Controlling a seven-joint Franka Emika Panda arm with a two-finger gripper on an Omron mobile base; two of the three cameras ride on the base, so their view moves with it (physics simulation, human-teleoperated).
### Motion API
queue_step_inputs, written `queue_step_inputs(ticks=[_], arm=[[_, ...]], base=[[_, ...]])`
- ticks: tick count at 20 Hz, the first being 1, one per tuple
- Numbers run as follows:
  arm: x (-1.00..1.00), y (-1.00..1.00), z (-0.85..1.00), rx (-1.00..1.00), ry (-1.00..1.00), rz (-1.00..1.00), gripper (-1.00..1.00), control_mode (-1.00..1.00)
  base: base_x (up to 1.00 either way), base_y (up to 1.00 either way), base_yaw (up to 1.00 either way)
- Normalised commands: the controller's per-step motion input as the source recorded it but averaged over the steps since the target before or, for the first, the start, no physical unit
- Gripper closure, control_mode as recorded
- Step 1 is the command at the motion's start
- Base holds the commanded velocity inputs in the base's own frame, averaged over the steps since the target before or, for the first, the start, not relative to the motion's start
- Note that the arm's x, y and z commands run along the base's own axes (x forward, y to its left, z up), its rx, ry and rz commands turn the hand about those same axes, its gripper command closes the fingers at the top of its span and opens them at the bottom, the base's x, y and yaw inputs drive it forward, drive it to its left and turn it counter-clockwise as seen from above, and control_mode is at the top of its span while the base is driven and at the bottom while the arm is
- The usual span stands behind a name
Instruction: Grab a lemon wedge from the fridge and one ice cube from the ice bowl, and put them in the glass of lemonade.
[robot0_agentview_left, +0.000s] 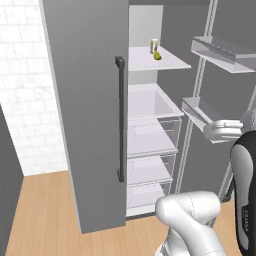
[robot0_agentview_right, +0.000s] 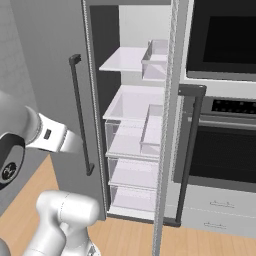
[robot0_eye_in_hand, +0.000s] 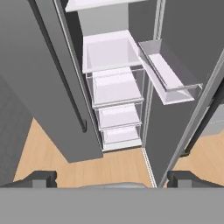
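We see the fridge (robot0_agentview_left: 100, 115) with its right door open and the lemon wedge (robot0_agentview_left: 157, 55) on the top shelf (robot0_agentview_left: 170, 62), near its front edge, just beside a can (robot0_agentview_left: 154, 46). Its pointing and long axis are too small to tell. Our jaws stand wide apart, empty. Reaching up, we risk toppling the can or clipping the door bins (robot0_agentview_left: 222, 54).

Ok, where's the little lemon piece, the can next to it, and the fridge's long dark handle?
lemon wedge (robot0_agentview_left: 157, 56), left base view, middle of the yellow-green fruit.
can (robot0_agentview_left: 153, 46), left base view, its upright side.
fridge door handle (robot0_agentview_left: 120, 120), left base view, middle of the dark bar.
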Motion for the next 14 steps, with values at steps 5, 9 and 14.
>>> queue_step_inputs(ticks=[5, 9, 14], arm=[[0.00, 0.00, 0.00, 0.00, 0.00, -0.04, -1.00, -1.00], [-0.19, 0.00, 0.00, 0.00, 0.01, -0.03, -1.00, -1.00], [-0.09, 0.00, 0.00, 0.00, 0.00, 0.00, -1.00, 1.00]], base=[[0.00, 0.00, 0.00], [0.00, 0.00, 0.00], [-0.03, 0.00, -0.01]])
